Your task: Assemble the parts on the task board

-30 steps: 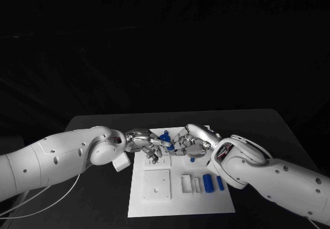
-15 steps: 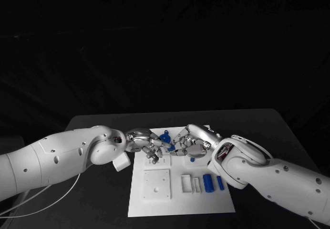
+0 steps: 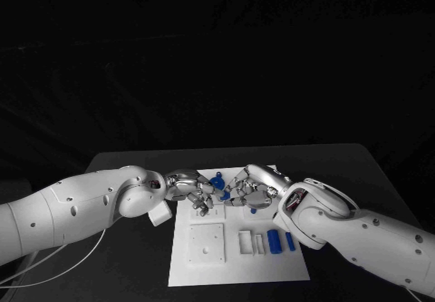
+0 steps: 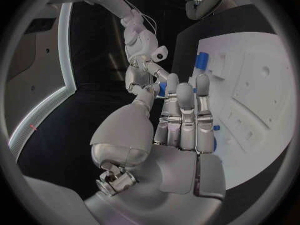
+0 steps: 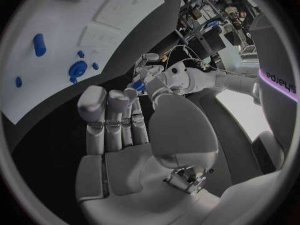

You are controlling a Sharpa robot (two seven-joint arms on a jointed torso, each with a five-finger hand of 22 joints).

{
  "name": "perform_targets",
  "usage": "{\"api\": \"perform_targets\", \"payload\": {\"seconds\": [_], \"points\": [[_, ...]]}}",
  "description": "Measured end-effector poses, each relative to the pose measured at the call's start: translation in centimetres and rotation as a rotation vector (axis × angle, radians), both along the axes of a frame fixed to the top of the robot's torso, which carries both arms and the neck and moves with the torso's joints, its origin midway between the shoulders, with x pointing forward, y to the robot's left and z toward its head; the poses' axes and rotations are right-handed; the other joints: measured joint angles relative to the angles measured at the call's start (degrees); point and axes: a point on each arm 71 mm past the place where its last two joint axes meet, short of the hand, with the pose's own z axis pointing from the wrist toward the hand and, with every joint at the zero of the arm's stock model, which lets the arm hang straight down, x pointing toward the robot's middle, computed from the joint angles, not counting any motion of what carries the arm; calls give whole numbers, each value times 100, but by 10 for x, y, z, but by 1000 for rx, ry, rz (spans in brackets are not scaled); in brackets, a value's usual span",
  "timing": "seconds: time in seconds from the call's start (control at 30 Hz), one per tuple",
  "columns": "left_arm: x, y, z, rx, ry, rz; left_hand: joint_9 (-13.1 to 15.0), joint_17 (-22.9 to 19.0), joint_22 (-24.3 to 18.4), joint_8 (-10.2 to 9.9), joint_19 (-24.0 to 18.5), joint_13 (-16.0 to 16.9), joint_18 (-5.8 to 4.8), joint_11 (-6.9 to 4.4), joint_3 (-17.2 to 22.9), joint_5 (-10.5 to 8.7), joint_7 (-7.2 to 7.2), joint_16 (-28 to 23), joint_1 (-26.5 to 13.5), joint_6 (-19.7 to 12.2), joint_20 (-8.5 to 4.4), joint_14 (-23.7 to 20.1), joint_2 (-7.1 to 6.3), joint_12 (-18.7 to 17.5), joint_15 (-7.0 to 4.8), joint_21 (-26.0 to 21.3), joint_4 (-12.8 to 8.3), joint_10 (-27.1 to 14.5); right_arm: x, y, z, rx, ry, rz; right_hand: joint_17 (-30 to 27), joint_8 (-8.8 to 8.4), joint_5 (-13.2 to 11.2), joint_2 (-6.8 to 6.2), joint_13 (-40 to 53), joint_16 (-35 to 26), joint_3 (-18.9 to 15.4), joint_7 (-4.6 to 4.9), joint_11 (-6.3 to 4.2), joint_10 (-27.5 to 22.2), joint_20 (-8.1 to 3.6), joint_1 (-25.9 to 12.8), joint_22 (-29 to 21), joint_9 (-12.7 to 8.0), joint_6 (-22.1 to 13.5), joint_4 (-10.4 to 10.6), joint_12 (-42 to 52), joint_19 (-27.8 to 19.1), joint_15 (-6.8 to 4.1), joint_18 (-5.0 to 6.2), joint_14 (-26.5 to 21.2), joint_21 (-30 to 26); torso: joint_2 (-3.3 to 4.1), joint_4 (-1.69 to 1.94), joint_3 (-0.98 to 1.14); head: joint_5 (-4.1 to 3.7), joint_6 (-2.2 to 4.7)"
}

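Note:
Both hands meet above the far end of the white task board (image 3: 237, 267). My left hand (image 3: 192, 192) and my right hand (image 3: 250, 189) are fingertip to fingertip around a small blue part (image 3: 217, 182). In the left wrist view this blue part (image 4: 161, 89) sits between the thumb and fingers of the left hand (image 4: 181, 122), with the right hand (image 4: 140, 55) just beyond it. In the right wrist view the part (image 5: 139, 86) lies at the fingertips of the right hand (image 5: 119, 125), against the left hand (image 5: 169, 77). How the part is shaped is hidden.
Two blue cylinders (image 3: 273, 239) (image 3: 289, 242) lie on the board's near right, beside white slotted blocks (image 3: 246, 242). A white square plate (image 3: 207, 244) lies near left. Several loose blue parts (image 5: 77, 68) lie on the board (image 5: 119, 10) below the right hand.
Both hands have stayed together over the board's far end. Their fingers and the blue part have shifted only slightly.

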Motion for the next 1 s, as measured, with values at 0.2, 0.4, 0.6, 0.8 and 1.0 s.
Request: {"api": "perform_targets", "payload": {"seconds": [0.2, 0.4, 0.6, 0.8, 1.0], "points": [[0, -1, 0, 1, -2, 4, 275, 33, 0, 0, -20, -6, 0, -32, 6, 127, 0, 40, -33, 0, -20, 34, 33, -22, -32, 157, -6, 73, 1, 1, -1, -1, 4, -2, 0, 0, 0, 0, 0, 0, 0, 0, 1, 1, 0, 0, 0, -3, 0, 0, 0, 0, 0, -1, 0, 0, 0, 0, 1, -3, 3], [0, -3, 0, 4, -1, 25, 318, 84, -1, 0, -40, -10, 0, -83, 5, 749, 76, 108, -153, 77, -40, 147, 52, -22, -126, 335, -6, 304, 2, 1, -2, -4, 8, -9, -1, 0, 0, -1, -1, -38, 0, -1, 10, 9, 0, 0, 0, -3, 0, -1, 0, 0, 0, 0, 0, 0, 0, 3, 1, -4, -6], [-2, -8, -2, 21, 3, 69, 602, 218, -1, 201, 12, 108, 0, -156, 1655, 367, 163, 275, -884, 165, -177, 301, -506, 124, -238, 656, -266, 484, 3, 1, -3, -6, 10, -15, -1, -9, 0, -5, -1, -38, -24, -1, 11, 9, 0, 4, 0, -3, 0, 22, 0, 0, 0, 0, 0, -29, 0, 3, -1, -4, -22], [-3, -11, -3, 48, 7, 111, 1083, 384, -2, 107, -25, 215, 0, -177, 2007, 713, 202, 293, -1060, 210, -233, 362, -667, 226, -278, 975, -283, 483, 4, -1, -4, -10, 14, -26, -1, -17, 0, 10, -1, -38, -14, -1, 12, 10, 0, -11, 0, -6, 1, 33, -38, 0, 0, 0, 0, -29, -1, 1, -1, -2, -25], [-4, -14, -4, 77, 12, 145, 1087, 494, -2, -23, -50, 275, -1, -217, 2128, 1012, 255, 341, -1111, 280, -257, 432, -783, 362, -287, 1103, -319, 483, 6, -3, -6, -15, 18, -37, -52, -5, -1, -16, -14, -127, -30, -29, 7, -23, 0, -50, 0, -40, -34, 80, -66, 0, 0, 0, 0, -158, -1, -1, -1, -1, -30]]}}
